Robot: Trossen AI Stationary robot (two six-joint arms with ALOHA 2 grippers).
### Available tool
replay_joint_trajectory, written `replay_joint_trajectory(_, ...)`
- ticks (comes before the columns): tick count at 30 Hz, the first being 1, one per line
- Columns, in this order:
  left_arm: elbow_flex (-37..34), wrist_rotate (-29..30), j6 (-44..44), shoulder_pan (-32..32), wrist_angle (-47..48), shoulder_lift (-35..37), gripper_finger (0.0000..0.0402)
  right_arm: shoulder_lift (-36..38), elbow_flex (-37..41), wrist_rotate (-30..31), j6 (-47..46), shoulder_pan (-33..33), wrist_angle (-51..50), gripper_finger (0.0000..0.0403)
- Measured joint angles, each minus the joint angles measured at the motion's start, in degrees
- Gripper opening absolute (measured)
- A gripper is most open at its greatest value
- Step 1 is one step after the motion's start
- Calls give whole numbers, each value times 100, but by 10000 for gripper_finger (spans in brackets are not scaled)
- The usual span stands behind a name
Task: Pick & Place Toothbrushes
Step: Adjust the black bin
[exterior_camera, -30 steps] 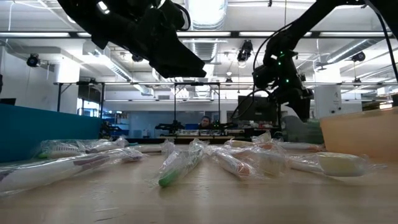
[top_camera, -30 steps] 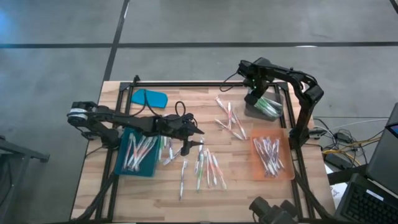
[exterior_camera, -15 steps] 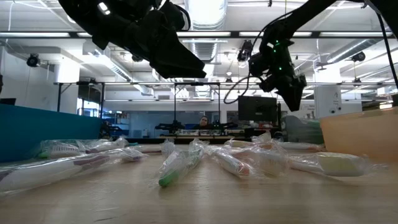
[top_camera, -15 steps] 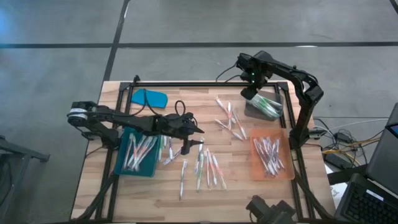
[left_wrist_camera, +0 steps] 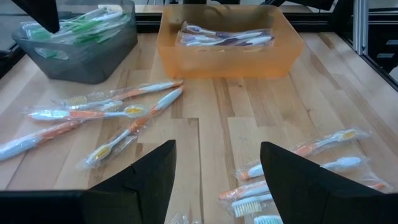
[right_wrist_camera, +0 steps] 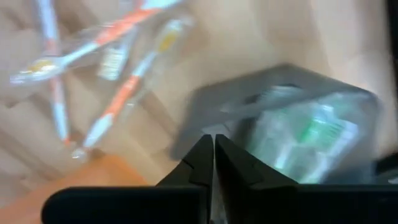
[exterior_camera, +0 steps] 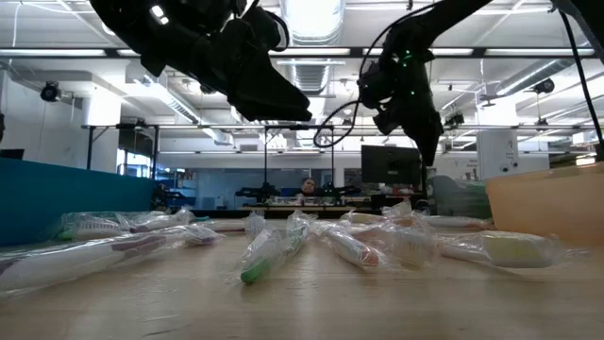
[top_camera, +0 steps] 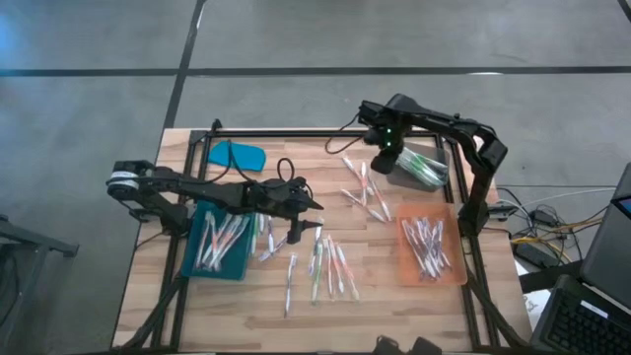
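1. A dozen or so toothbrushes (top_camera: 330, 266) lie loose on the wooden table (top_camera: 375, 296), each sealed in a clear wrapper; others are already sorted into a teal tray (top_camera: 219, 247), an orange tray (top_camera: 431, 251) and a grey bin (top_camera: 419, 170).
2. The left gripper (top_camera: 314, 215) hangs over the middle of the table with its fingers (left_wrist_camera: 140, 180) spread wide and nothing between them. A loose cluster of brushes lies just below and ahead of it, and the teal tray sits behind it, toward its arm.
3. The right gripper (top_camera: 383, 158) is up in the air with its fingers pressed together, holding nothing. The grey bin of green brushes is just beside it, and a small scatter of orange-handled brushes (top_camera: 365, 187) lies below on its other side.
4. These brushes look light and stiff, but the crinkly film probably makes them slippery and springy.
5. I would pinch one across the middle of the handle, where the wrapper sits tight, not at the loose film ends.
6. Overlapping ones may drag a neighbour along.
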State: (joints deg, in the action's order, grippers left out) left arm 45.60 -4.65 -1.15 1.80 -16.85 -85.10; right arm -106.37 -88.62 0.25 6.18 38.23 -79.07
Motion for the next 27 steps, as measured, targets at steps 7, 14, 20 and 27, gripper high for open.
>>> replay_joint_trajectory(7,0,1,22,0,81,0,238,0,88,-247,-18,-515,11,8)
replay_joint_trajectory(14,0,1,85,0,135,0,238,0,261,-509,-111,-879,16,8)
replay_joint_trajectory(20,0,1,96,-1,134,0,237,0,800,-459,-73,-951,63,8)
replay_joint_trajectory(27,0,1,98,-1,126,0,236,0,1175,77,44,-927,537,8)
